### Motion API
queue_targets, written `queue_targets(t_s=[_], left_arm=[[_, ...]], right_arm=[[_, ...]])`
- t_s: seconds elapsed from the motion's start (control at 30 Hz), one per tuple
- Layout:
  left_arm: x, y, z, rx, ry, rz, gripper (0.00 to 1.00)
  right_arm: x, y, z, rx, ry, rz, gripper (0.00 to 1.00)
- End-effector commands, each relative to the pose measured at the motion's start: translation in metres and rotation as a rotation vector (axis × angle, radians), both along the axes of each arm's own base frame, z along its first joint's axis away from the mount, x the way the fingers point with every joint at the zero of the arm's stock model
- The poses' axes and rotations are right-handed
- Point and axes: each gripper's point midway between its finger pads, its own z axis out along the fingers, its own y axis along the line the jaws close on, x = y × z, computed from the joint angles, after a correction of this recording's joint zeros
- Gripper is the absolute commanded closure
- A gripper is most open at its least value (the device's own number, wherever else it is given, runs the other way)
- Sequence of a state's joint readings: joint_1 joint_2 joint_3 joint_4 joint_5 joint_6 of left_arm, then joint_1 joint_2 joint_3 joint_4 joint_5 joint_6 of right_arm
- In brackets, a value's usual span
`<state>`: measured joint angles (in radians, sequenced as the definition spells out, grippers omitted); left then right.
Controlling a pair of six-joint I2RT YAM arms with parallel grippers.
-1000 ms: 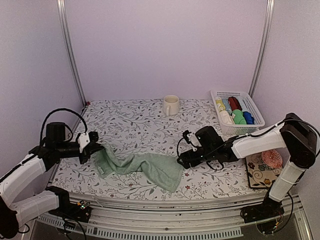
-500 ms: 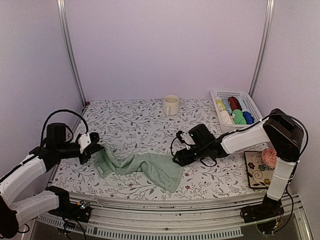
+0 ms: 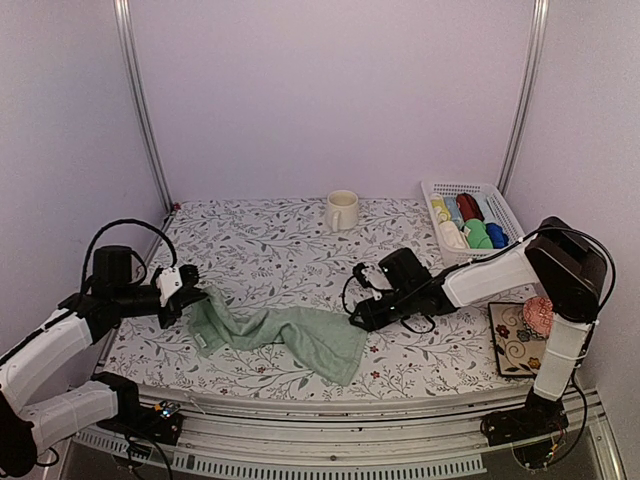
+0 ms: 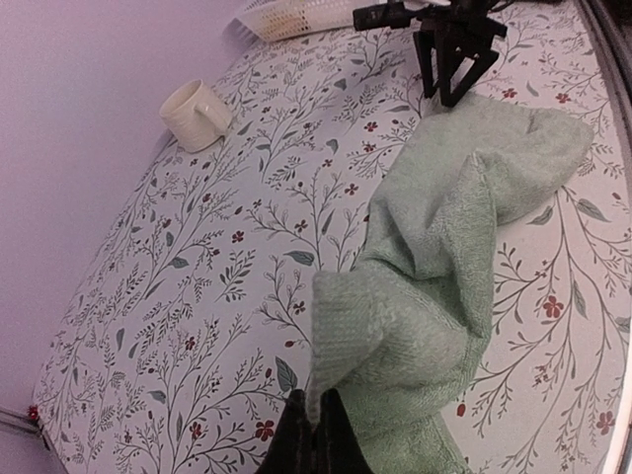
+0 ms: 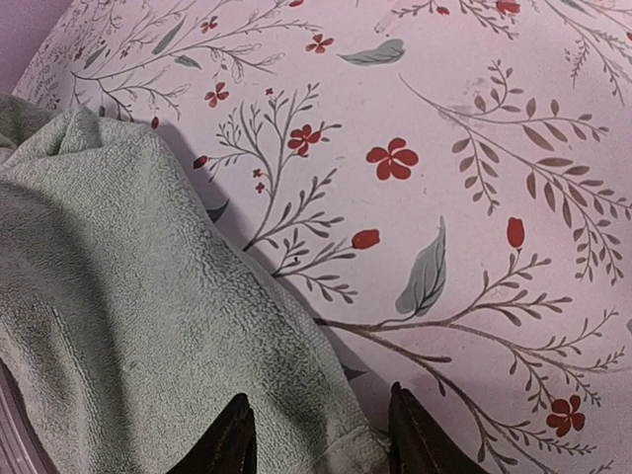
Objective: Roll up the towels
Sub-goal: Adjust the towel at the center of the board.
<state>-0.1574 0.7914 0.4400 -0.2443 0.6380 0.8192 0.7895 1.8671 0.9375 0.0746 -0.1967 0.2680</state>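
The green towel (image 3: 300, 335) lies crumpled along the near middle of the table (image 3: 260, 240), strung loosely from left to right in soft folds. The left gripper (image 3: 188, 295) is clamped tight on its left corner, and that end stands raised, so the cloth drapes away from it in a ridge. The right gripper (image 3: 358, 320) sits low at the towel's right edge, its jaws partly apart with the hemmed border between them. A strip of table shows inside the gap, so nothing is pinched there yet. The terry looks light, thick and limp: it will likely sag, bunch and drag on the patterned cover, and it holds no shape of its own. The hem and corners seem the best places to take hold, thin enough for a narrow claw to nip without gathering folds. It probably needs pulling flat before rolling.
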Motion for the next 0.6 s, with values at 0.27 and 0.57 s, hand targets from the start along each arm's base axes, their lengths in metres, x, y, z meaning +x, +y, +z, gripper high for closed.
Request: queue_targets(t_s=[0.27, 0.57], left_arm=[[0.001, 0.000, -0.010, 0.028, 0.002, 0.007, 0.97], [0.001, 0.008, -0.028, 0.113, 0.022, 0.020, 0.56]], right_arm=[[-0.007, -0.006, -0.004, 0.022, 0.042, 0.021, 0.98], [0.001, -0.020, 0.032, 0.033, -0.078, -0.022, 0.98]])
